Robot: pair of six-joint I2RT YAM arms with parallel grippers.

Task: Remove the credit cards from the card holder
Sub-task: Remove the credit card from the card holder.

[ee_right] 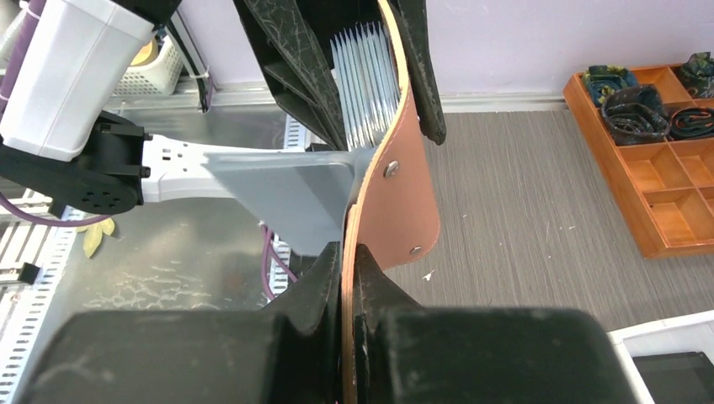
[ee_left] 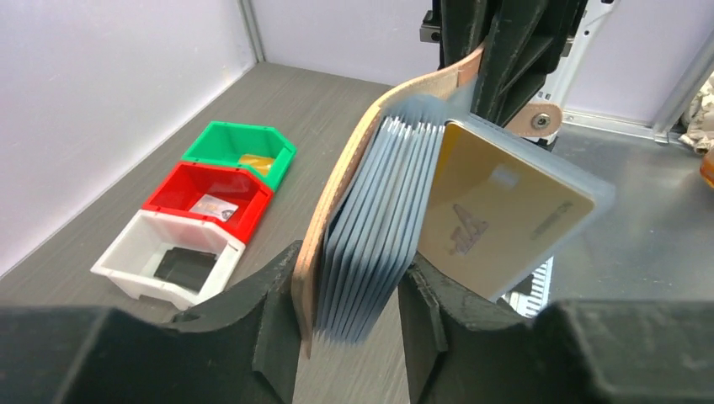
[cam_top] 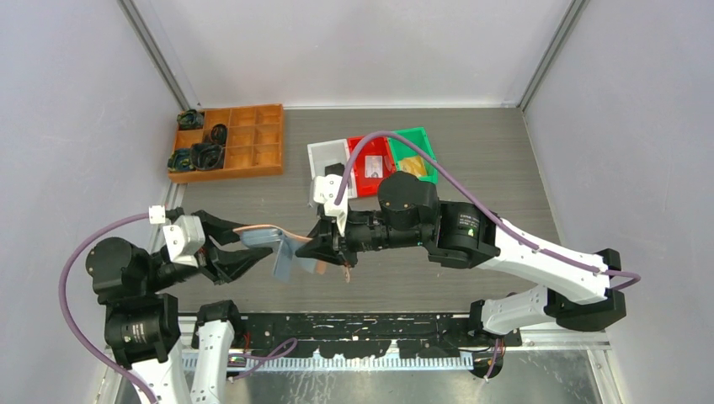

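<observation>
The card holder (cam_top: 286, 252) hangs open above the table between my two grippers. In the left wrist view its salmon-pink cover (ee_left: 337, 202) stands on edge with several grey pockets (ee_left: 383, 219) fanned beside it. A yellowish credit card (ee_left: 497, 210) sits in the outermost pocket. My left gripper (cam_top: 251, 252) is closing on the cover and pocket stack (ee_left: 349, 303). My right gripper (cam_top: 324, 251) is shut on the other pink flap (ee_right: 404, 194), which is pinched thin between its jaws (ee_right: 349, 278). A grey pocket (ee_right: 295, 189) sticks out to the left of that flap.
White (cam_top: 330, 160), red (cam_top: 370, 160) and green (cam_top: 412, 153) bins stand side by side behind the arms, each with a card-like item inside. A wooden divided tray (cam_top: 227, 143) with dark items sits at the back left. Grey walls enclose the table.
</observation>
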